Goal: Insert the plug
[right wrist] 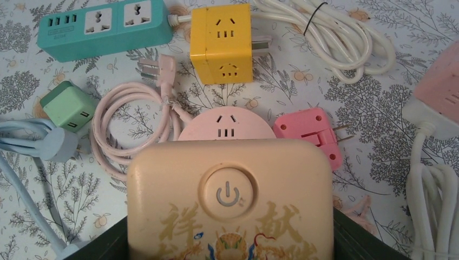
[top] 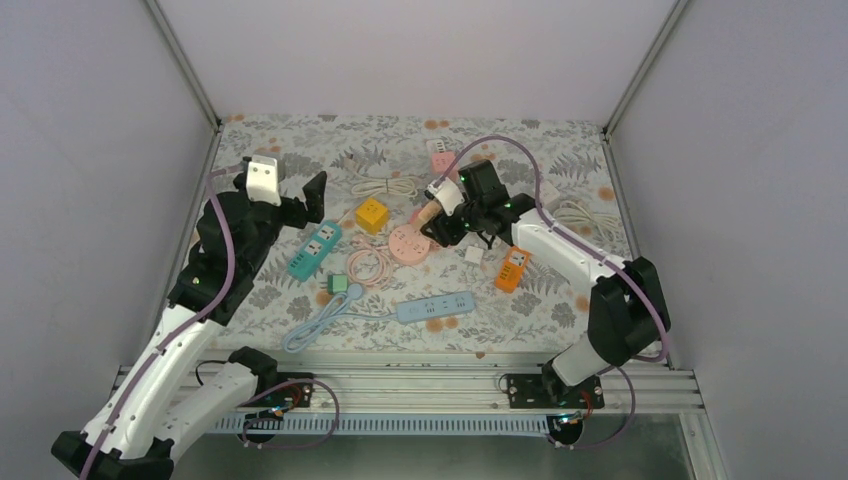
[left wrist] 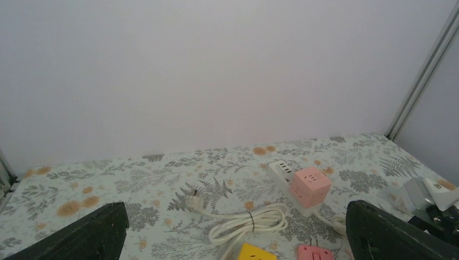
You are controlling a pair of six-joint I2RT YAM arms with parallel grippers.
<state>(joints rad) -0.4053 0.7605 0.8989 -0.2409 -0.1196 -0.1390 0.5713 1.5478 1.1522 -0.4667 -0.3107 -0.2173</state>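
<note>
My right gripper is shut on a cream plug block with a power button and gold characters on its face. It fills the lower half of the right wrist view, held between the dark fingers. It hangs just above a round pink socket, which lies at the table's middle with a coiled pink cable and plug. My left gripper is open and empty, raised at the left and facing the back wall; it also shows in the left wrist view.
Around the round socket lie a yellow cube socket, a teal power strip, a small green cube, a pink adapter and a white coiled cable. A blue strip and an orange strip lie nearer.
</note>
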